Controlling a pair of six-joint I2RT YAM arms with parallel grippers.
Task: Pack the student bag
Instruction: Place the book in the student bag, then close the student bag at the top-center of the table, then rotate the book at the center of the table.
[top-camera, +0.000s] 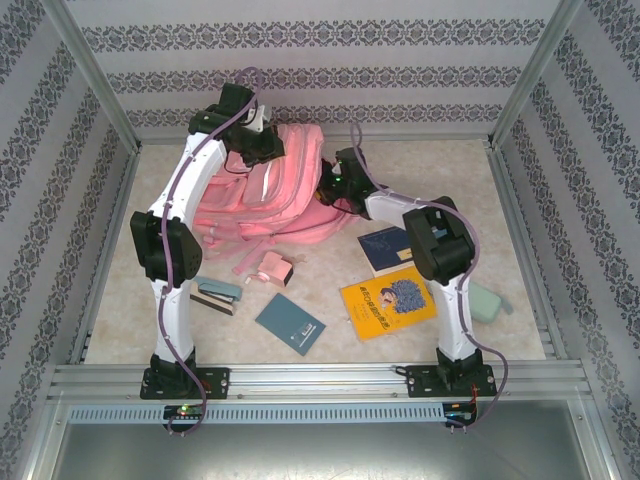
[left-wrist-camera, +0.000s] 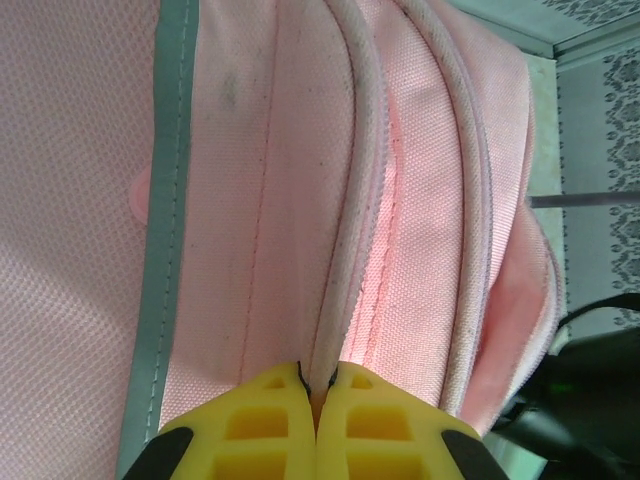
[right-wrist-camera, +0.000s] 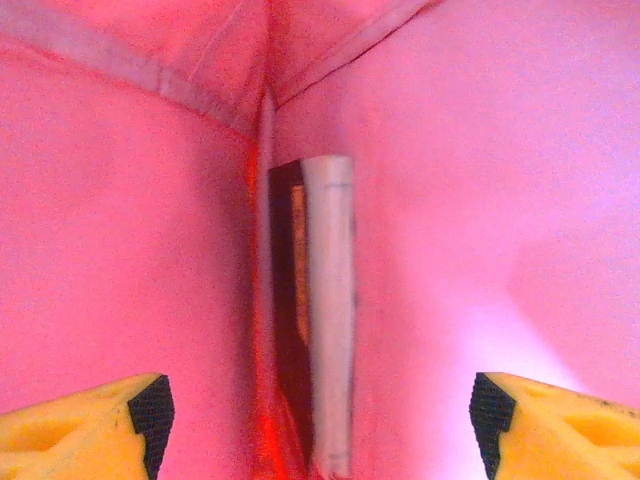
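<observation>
The student bag (top-camera: 290, 200) lies near the bench's far edge. Left jaws pinch its opening seam shut-tight; right jaws, inside it, stand wide apart, a thin book (right-wrist-camera: 330, 300) edge-on straight ahead, ungripped.

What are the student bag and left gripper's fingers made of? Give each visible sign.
The student bag: matte woven pink fabric; weave grain and stitched seams show. The fingers of the left gripper: probably moulded yellow plastic, smooth, with hollow pockets.
</observation>
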